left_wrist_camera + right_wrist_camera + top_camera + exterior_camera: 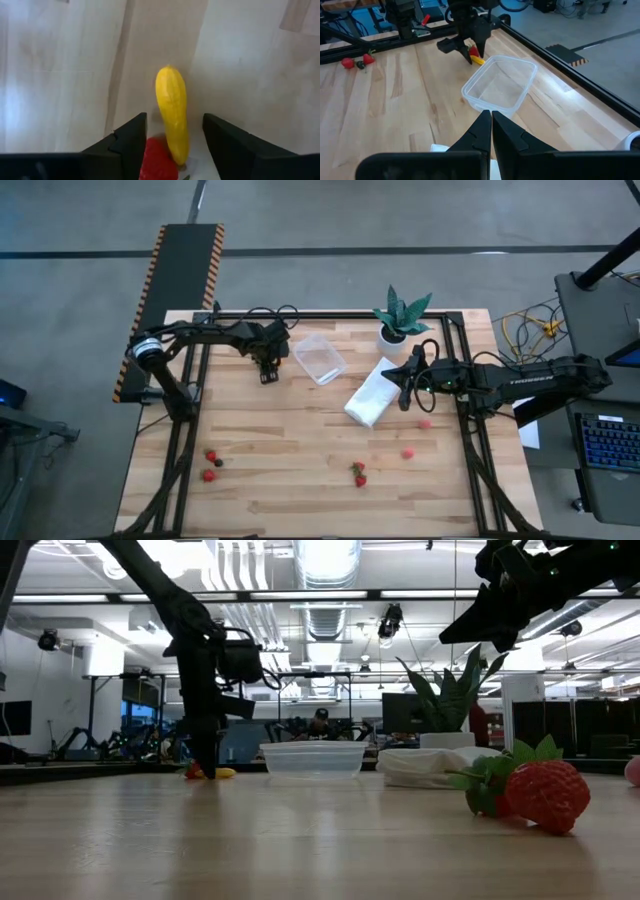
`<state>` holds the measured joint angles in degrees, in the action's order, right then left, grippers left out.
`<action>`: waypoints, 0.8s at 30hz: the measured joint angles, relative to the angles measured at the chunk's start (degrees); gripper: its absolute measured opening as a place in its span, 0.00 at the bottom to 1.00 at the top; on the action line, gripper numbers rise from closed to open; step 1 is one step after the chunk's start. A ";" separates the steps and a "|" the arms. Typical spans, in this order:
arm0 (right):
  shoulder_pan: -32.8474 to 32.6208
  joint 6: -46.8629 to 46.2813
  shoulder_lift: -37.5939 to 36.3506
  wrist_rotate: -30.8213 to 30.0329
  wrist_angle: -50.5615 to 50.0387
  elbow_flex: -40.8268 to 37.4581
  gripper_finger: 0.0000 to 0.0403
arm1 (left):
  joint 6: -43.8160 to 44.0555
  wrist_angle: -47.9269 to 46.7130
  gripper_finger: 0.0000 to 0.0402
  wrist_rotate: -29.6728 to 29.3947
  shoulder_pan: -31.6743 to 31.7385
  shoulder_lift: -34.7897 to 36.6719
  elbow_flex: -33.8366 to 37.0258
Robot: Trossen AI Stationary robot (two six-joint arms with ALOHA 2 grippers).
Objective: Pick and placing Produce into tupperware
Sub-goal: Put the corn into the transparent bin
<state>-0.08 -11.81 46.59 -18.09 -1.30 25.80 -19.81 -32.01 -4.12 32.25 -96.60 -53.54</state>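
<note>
- Where the left claw reaches down to the worktop just beside the clear tupperware, we see its two fingers standing apart, partly open.
- Between those fingers lie a yellow piece of produce and a red piece; the yellow one is long and rests on the wood, with a gap to the finger on either side, so we see nothing gripped.
- Whether the red piece touches a finger we cannot tell.
- From table height, we see the same two pieces at the foot of the left arm, near the tub's wall but outside it.
- We see the tupperware upright and with nothing in it.
- We find the right claw held above the folded white cloth, its fingers pressed together on nothing.
- More red strawberries lie well apart along the near side of the worktop, with one large in the low view.
- A potted plant stands at the far edge, near the cloth.
</note>
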 joint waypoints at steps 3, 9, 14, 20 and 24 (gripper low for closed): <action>0.00 -0.14 0.00 0.00 0.00 0.00 0.02 | -0.02 -0.07 0.37 0.20 -0.07 0.17 0.04; 0.00 -0.14 0.00 0.00 0.02 0.00 0.02 | -0.07 0.13 0.20 -0.29 0.02 2.23 0.22; 0.00 -0.14 0.00 0.00 0.02 0.00 0.02 | -0.07 -0.06 0.05 0.25 0.00 2.94 0.14; -0.02 -0.16 0.00 0.02 0.00 0.00 0.02 | -0.04 -0.35 0.02 0.57 0.00 2.98 0.11; -0.02 -0.16 0.00 0.02 -0.02 0.00 0.02 | -0.05 -0.36 0.03 0.59 0.00 3.00 0.11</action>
<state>-0.10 -11.97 46.59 -18.06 -1.32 25.80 -19.87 -32.37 -3.53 32.25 -93.60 -53.43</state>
